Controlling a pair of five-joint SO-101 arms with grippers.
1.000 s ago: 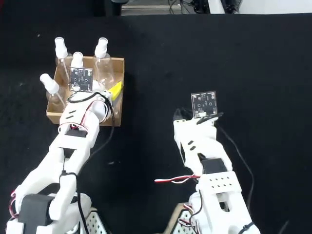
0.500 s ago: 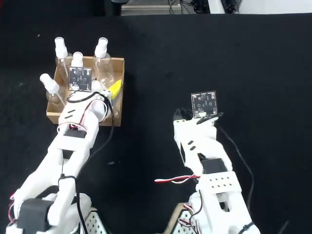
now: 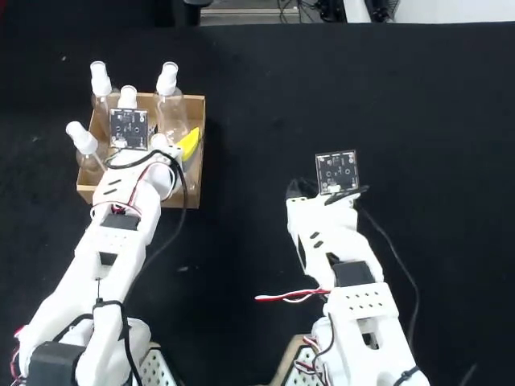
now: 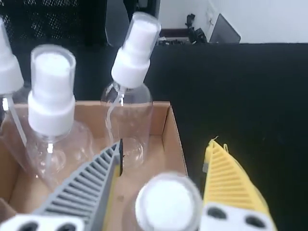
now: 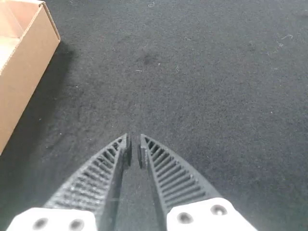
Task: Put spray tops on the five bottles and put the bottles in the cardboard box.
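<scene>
The cardboard box (image 3: 193, 121) stands at the table's left with several clear bottles upright in it, each with a white spray top (image 3: 166, 78). My left gripper (image 3: 170, 145) hangs over the box's near right part, partly open around a bottle whose white top (image 4: 167, 204) sits between the grey finger (image 4: 91, 178) and the yellow finger (image 4: 226, 178). Beyond it stand two capped bottles (image 4: 127, 120) (image 4: 50, 139) inside the box wall (image 4: 175, 139). My right gripper (image 5: 134, 147) is shut and empty, low over the black table (image 5: 216, 72) right of the box (image 5: 24, 62).
The black cloth covers the whole table, with bare room in the middle and on the right (image 3: 402, 104). My right arm (image 3: 334, 233) stands near the front centre. Cables and equipment lie beyond the far edge.
My left arm has risen slightly, its gripper still partly open. The right arm has not moved.
</scene>
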